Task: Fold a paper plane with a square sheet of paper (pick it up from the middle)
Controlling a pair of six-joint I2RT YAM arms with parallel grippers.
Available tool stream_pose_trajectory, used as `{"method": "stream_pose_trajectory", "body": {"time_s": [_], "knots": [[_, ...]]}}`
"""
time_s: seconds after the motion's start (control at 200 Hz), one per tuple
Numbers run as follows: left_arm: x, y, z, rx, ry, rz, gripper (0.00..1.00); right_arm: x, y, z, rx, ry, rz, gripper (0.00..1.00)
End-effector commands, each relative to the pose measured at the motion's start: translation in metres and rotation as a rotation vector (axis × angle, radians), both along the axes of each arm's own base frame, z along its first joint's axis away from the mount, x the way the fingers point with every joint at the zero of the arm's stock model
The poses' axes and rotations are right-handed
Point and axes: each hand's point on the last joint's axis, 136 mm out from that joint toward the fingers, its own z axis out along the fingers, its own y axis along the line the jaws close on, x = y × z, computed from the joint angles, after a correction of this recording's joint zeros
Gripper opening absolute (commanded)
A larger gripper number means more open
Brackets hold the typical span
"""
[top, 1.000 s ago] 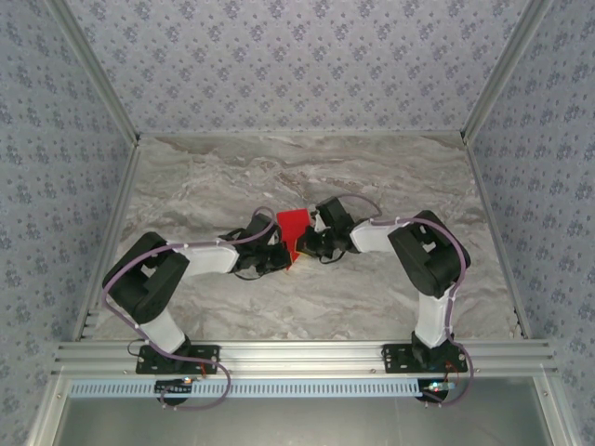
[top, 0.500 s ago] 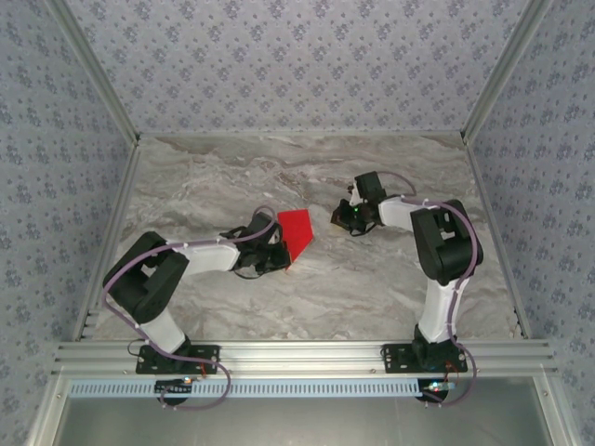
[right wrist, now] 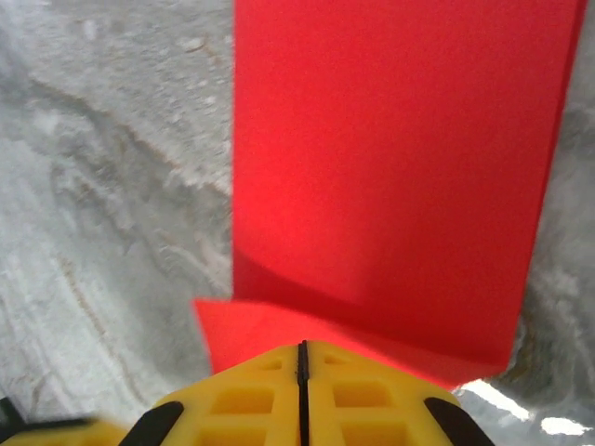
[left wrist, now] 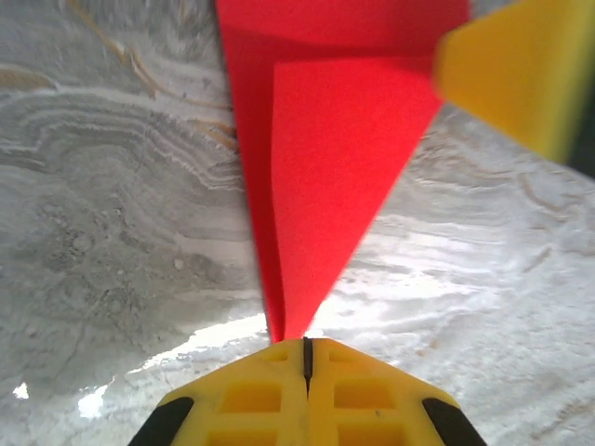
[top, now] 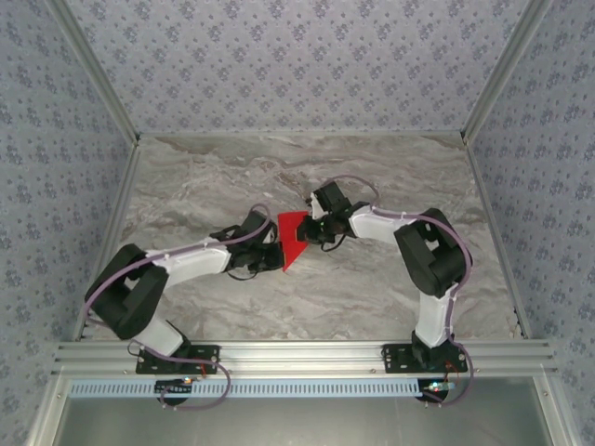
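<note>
The left jaws pinched the red paper [left wrist: 325,186]; the right jaws sat closed at its fold. A tug could tear it.

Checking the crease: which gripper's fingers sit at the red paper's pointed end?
The left gripper: the folded red paper sheet narrows to its point at those shut yellow fingers. The right gripper meets a wide folded edge.

Red paper sheet [top: 294,234]: one, folded to a point, table centre. Arms: two, left arm [top: 177,265] based at 7 o'clock, right arm [top: 423,251] at 5 o'clock. Grippers: two, left gripper [top: 278,260], right gripper [top: 313,232]. Marble table [top: 390,177]: one.
</note>
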Motion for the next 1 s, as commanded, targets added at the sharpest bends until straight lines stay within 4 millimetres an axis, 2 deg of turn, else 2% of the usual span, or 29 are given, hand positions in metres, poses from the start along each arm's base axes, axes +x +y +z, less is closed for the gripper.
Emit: {"method": "stream_pose_trajectory", "body": {"time_s": [0.0, 0.11, 0.22, 0.32, 0.405, 0.545, 0.64, 0.71, 0.784, 0.799, 0.909, 0.994], "knots": [[0.006, 0.004, 0.02, -0.004, -0.081, 0.003, 0.07, 0.024, 0.002, -0.004, -0.061, -0.015, -0.013, 0.1], [0.014, 0.007, 0.03, -0.008, -0.12, 0.054, 0.2, 0.04, 0.002, -0.013, -0.114, -0.016, -0.038, 0.1], [0.021, 0.014, 0.034, 0.006, -0.145, 0.111, 0.38, 0.051, -0.004, -0.026, -0.188, 0.001, -0.07, 0.1], [0.023, 0.017, 0.038, 0.006, -0.16, 0.132, 0.43, 0.053, -0.01, -0.034, -0.239, 0.016, -0.09, 0.12], [0.023, 0.015, 0.041, -0.01, -0.169, 0.127, 0.45, 0.046, -0.021, -0.04, -0.293, 0.041, -0.112, 0.13], [0.017, 0.0, 0.041, -0.078, -0.165, 0.059, 0.45, 0.018, -0.044, -0.05, -0.343, 0.104, -0.191, 0.09], [0.014, -0.009, 0.037, -0.118, -0.157, 0.014, 0.42, 0.002, -0.047, -0.048, -0.3, 0.127, -0.222, 0.09], [0.014, -0.016, 0.036, -0.14, -0.157, -0.012, 0.39, 0.004, -0.044, -0.034, -0.244, 0.103, -0.222, 0.12], [0.016, -0.021, 0.034, -0.136, -0.154, -0.032, 0.33, 0.017, -0.039, -0.005, -0.163, 0.045, -0.229, 0.16], [0.016, -0.022, 0.034, -0.137, -0.154, -0.036, 0.32, 0.011, -0.043, -0.01, -0.164, 0.057, -0.227, 0.18], [0.023, -0.029, 0.033, -0.124, -0.157, -0.057, 0.25, 0.016, -0.041, 0.015, -0.055, 0.027, -0.222, 0.29], [0.031, -0.031, 0.027, -0.094, -0.157, -0.055, 0.2, 0.011, -0.044, 0.018, 0.011, 0.044, -0.225, 0.34]]}}
